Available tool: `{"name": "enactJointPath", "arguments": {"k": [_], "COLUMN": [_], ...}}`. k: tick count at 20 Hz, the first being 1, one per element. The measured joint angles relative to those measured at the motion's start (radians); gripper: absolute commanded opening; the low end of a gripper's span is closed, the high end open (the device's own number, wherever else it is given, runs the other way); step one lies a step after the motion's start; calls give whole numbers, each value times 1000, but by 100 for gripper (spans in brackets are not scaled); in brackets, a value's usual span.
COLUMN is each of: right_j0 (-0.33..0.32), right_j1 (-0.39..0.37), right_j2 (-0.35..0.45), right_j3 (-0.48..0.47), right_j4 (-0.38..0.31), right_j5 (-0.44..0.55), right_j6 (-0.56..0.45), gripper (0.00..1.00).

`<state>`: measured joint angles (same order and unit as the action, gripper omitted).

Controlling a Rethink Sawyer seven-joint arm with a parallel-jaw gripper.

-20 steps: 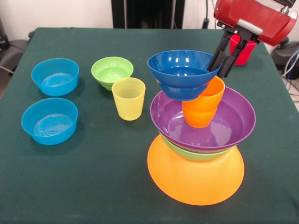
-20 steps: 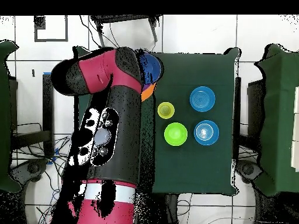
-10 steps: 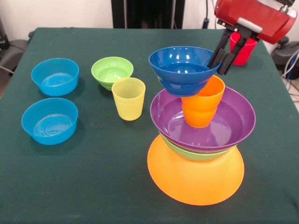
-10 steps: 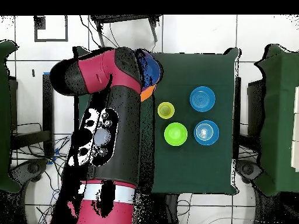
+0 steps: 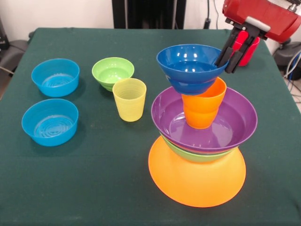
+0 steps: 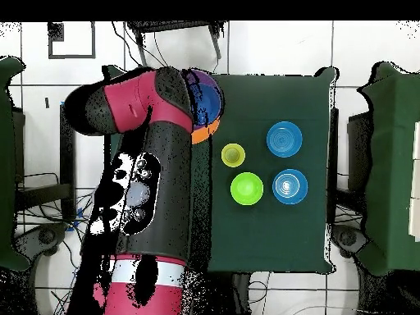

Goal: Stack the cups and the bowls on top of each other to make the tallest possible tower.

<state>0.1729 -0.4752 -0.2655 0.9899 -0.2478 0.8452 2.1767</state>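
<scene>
The green table (image 5: pixel 94 188) carries everything, and over it in the overhead view the red and black arm (image 6: pixel 148 180) covers most of the tower, leaving only a slice of blue, purple and orange at its edge.

In the front view the tower (image 5: pixel 200 141) stands near the table's right front. Its base is the huge orange bowl (image 5: pixel 197 181), turned upside down so it flares like a cone. On that sits the large green bowl (image 5: pixel 197 155), only its rim showing, with the large purple bowl (image 5: pixel 221 127) nested in it, open side up. The orange cup (image 5: pixel 203 106) stands upright inside the purple bowl.

The small dark blue bowl (image 5: pixel 190 68) is at the cup's mouth, reaching past it to the left; whether it rests on the cup cannot be told. The gripper (image 5: pixel 231 52) pinches this bowl's right rim between narrow black fingers.

Well apart on the left lie two light blue bowls (image 5: pixel 55 76) (image 5: pixel 50 121). Between them and the tower sit the small green bowl (image 5: pixel 113 72) and, just in front of it, the yellow cup (image 5: pixel 129 99). The red cup (image 5: pixel 248 46) stands behind the gripper, partly hidden
</scene>
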Motion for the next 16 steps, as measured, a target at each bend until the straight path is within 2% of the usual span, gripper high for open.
{"name": "enactJointPath", "arguments": {"k": [16], "right_j0": [9], "right_j1": [-1], "right_j2": [1], "right_j3": [36], "right_j4": [47], "right_j5": [34], "right_j6": [0], "gripper": [0]}}
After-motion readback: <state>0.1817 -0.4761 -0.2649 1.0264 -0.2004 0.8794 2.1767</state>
